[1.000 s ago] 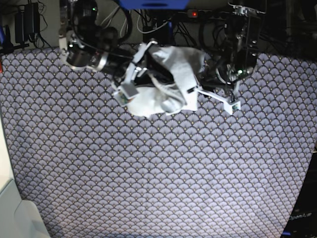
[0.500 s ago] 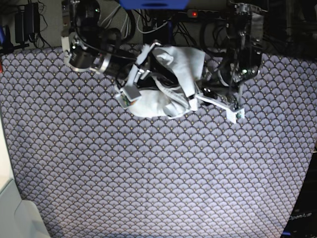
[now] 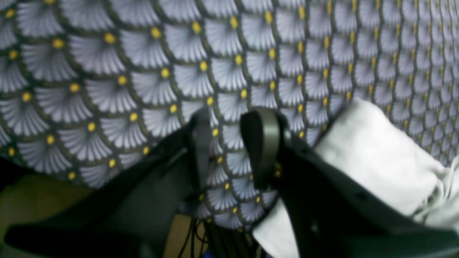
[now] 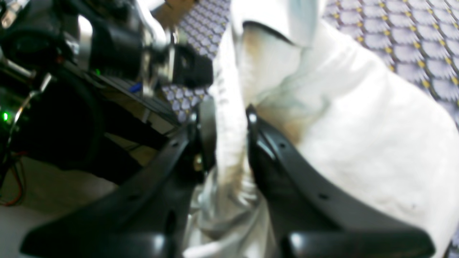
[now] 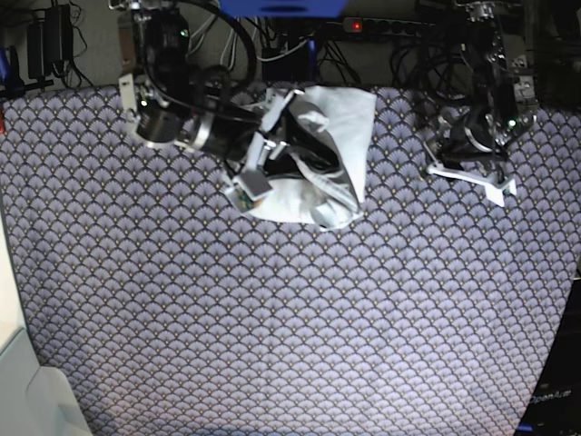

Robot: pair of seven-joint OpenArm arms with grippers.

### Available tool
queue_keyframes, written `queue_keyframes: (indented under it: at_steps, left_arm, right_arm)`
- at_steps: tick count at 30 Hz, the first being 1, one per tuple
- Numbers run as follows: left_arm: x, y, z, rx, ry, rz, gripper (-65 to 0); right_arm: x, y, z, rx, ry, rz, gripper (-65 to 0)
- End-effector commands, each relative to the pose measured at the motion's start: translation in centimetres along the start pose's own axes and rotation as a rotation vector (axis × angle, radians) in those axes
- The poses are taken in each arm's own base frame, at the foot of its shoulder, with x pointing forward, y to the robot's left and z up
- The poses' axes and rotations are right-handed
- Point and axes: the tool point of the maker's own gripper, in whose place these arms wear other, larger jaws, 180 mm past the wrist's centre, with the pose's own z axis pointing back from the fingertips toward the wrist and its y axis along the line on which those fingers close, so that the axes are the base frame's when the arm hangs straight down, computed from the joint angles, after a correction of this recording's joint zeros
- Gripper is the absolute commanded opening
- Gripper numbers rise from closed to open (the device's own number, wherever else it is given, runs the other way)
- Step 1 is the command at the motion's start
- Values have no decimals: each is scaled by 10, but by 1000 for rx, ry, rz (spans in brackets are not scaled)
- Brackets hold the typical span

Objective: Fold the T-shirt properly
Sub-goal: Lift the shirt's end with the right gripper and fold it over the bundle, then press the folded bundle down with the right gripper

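1. The T-shirt [image 5: 313,159] lies bunched at the far edge of the patterned cloth [image 5: 290,327] — not yet spread.
2. The right gripper [image 4: 229,139] pinches a fold of it.
3. The left gripper [image 3: 229,143], beside the shirt, holds nothing, fingers narrowly apart — probably it should take another edge.

Right gripper [image 4: 229,122] pinches the T-shirt [image 5: 318,154]; left gripper [image 3: 229,143], jaws apart and empty, hangs well apart from it
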Motion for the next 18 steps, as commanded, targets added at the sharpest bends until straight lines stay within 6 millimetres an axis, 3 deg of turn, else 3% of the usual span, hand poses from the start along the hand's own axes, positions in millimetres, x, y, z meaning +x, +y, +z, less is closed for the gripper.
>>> queue_keyframes:
  at_steps: [1, 9, 18]
  left_arm:
    - [7, 1, 5, 1, -31, -11, -455]
    - [12, 18, 8, 33, -46, 21, -455]
    - [8, 26, 9, 51, -38, 31, -455]
  right_arm:
    - [9, 4, -3, 29, -39, -5, -650]
    - [-7, -7, -22, 56, 19, -48, -650]
    - [-5, -20, -28, 50, 29, -51, -650]
